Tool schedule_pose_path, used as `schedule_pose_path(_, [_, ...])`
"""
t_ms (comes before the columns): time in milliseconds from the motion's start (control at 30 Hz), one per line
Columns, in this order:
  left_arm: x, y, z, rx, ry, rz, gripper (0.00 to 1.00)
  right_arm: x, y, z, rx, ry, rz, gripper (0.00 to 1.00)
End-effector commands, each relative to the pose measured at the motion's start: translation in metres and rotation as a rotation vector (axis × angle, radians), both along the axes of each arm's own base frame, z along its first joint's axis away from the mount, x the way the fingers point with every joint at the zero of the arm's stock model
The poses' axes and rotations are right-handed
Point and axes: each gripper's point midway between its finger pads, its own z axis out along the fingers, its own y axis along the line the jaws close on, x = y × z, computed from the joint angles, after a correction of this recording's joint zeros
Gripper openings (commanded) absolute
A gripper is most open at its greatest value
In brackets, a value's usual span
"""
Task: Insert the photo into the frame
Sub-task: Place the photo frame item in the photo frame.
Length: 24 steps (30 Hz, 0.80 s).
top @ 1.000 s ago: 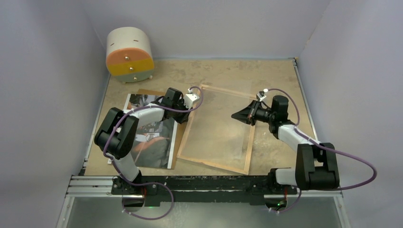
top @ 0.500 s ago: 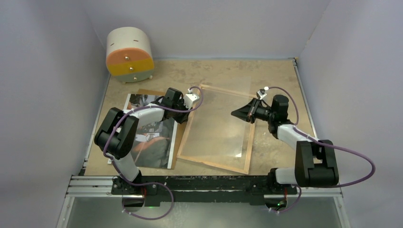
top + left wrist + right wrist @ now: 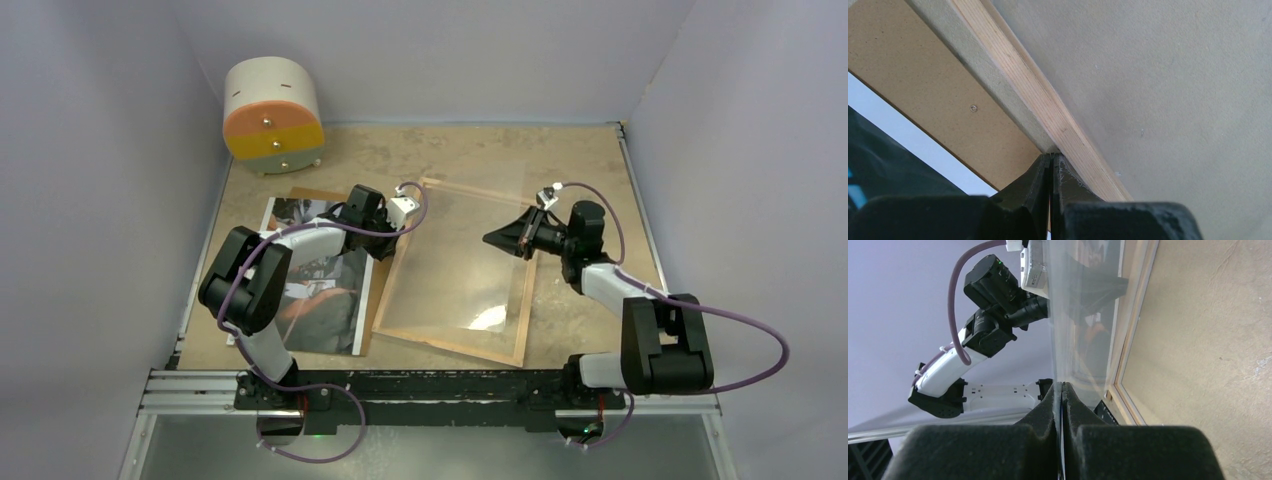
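Note:
The frame [image 3: 450, 346] lies flat mid-table with its light wooden rim up. My right gripper [image 3: 488, 239] is shut on the right edge of its clear pane [image 3: 465, 275], and that edge is tilted up off the rim. In the right wrist view the pane [image 3: 1083, 315] rises from between the closed fingers of the right gripper [image 3: 1061, 385], beside the rim [image 3: 1133, 320]. My left gripper [image 3: 391, 248] is shut, its tips touching the outer side of the frame's left rim [image 3: 1018, 85]. Nothing shows between its fingers [image 3: 1040, 172]. The photo [image 3: 325, 305] lies picture-up at the left.
A brown backing board [image 3: 310, 193] lies under the photo, and a strip of it [image 3: 923, 85] shows between photo and frame. A round drawer cabinet [image 3: 272, 115] with orange and yellow fronts stands at the back left. Grey walls enclose the table; a metal rail [image 3: 450, 392] runs along the near edge.
My right gripper has barely moved; the glare on the pane has grown near the near rim. The left arm has stayed put.

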Motion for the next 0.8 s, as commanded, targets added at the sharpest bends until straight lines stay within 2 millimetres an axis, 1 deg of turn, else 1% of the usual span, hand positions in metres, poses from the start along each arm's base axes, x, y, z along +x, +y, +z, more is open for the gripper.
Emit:
schedule_pose_path(0, [-0.009,0.000,-0.006,0.002,0.040,-0.002,0.03,0.003,0.006,0.020,-0.004,-0.091,0.032,0.00])
schedule_pose_path(367, [-0.008,-0.001,-0.006,0.002,0.041,-0.002,0.01,0.009,0.017,0.031,-0.006,-0.133,0.071,0.00])
schedule_pose_path(500, [-0.008,0.000,-0.006,0.004,0.042,0.000,0.00,0.007,0.024,0.036,-0.017,-0.165,0.096,0.00])
schedule_pose_path(633, [-0.007,-0.001,-0.006,0.004,0.043,-0.001,0.00,0.006,0.030,0.035,-0.037,-0.170,0.115,0.00])
schedule_pose_path(767, [-0.006,-0.001,-0.005,0.004,0.038,0.001,0.00,0.005,0.030,0.031,-0.044,-0.162,0.119,0.00])
